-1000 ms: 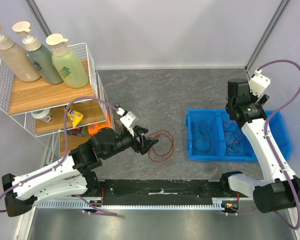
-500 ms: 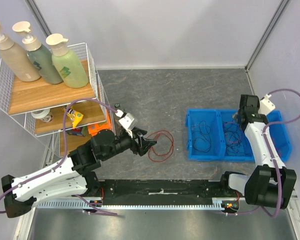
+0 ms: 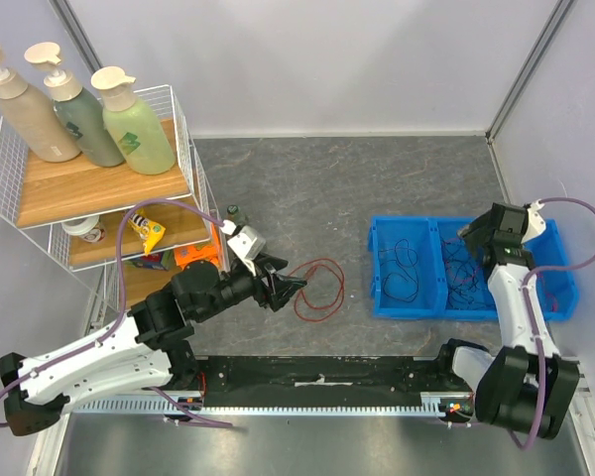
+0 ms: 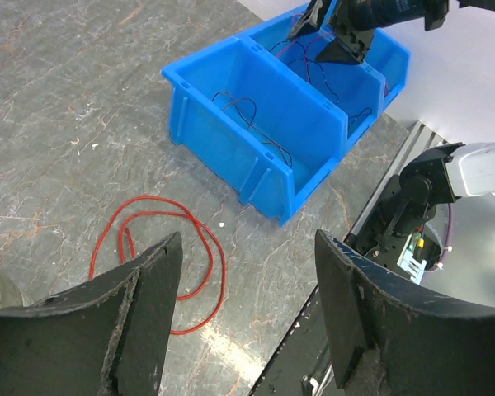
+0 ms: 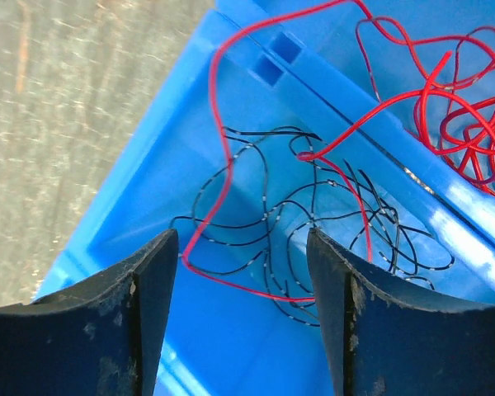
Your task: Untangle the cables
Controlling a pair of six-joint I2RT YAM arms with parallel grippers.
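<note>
Near the right edge of the grey stone-patterned surface [image 3: 377,188], a blue plastic divided bin [image 3: 431,309] held the cables [image 5: 359,223]. The right gripper [image 5: 236,264] hovered over it, fingers apart and empty. The left gripper [image 4: 247,247] hovered likewise over a loose red wire loop [image 4: 158,206] mid-surface. Separation seemed underway; the next move likely called for pinching the red strand [image 5: 220,140] off the black wires [image 5: 313,219].

The right arm [image 3: 517,297] has folded down and lowered its gripper over the bin. A second ago its wrist stood tall near the far edge of the blue bin [image 3: 375,296]. Now it sits much lower, with the right gripper [image 3: 474,234] reaching leftward over the cables [image 3: 460,266] in the bin. Its purple hose [image 3: 573,200], then a tall arch, has sunk into a lower, flatter loop. The left arm [image 3: 129,349] has drawn slightly back, taking the left gripper [image 3: 290,288] a little nearer the near-left.
</note>
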